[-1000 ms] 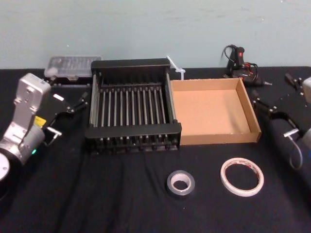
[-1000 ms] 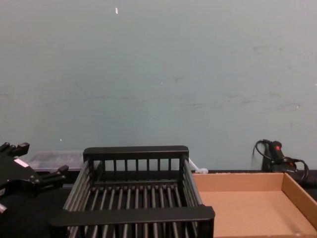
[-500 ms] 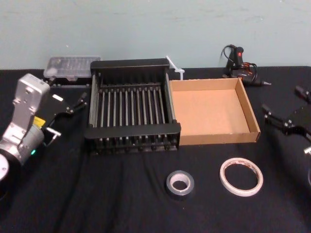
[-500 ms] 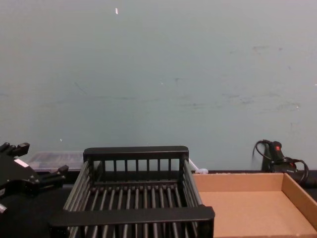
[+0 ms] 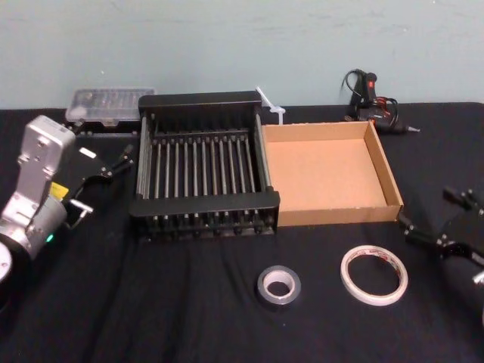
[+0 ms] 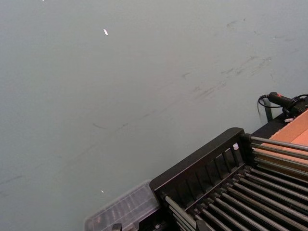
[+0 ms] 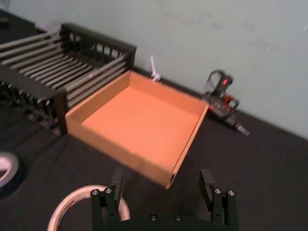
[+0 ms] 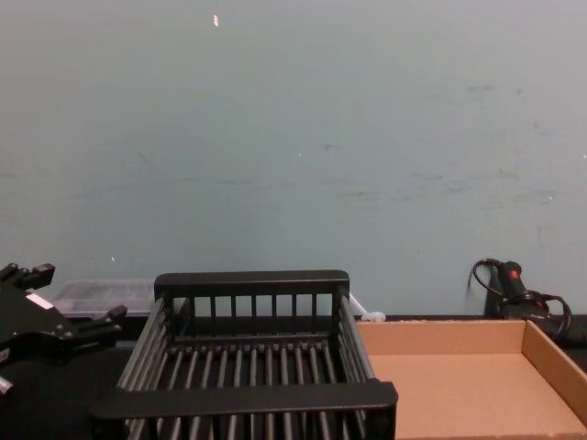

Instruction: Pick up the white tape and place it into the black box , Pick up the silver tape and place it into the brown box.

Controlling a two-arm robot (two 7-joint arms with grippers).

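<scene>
The white tape (image 5: 374, 299) lies flat on the black cloth in front of the brown box (image 5: 340, 214). The silver tape (image 5: 262, 286) lies to its left. My right gripper (image 5: 431, 212) hangs open just right of the white tape and holds nothing. In the right wrist view, the right gripper (image 7: 161, 185) is spread wide, with the white tape (image 7: 72, 197) low beside one finger and the brown box (image 7: 115, 147) beyond. The black box (image 5: 204, 205) stands left of the brown box. My left gripper (image 5: 121, 160) is parked open beside the black box's left side.
A clear plastic case (image 5: 102, 106) sits behind the black box at the back left. A black glue gun with cable (image 5: 370, 98) lies at the back right by the wall. Black cloth covers the table (image 5: 151, 302).
My right gripper has moved back toward the table's front, from beside the brown box's right wall to just right of the white tape. The left arm and both tapes have stayed put.
</scene>
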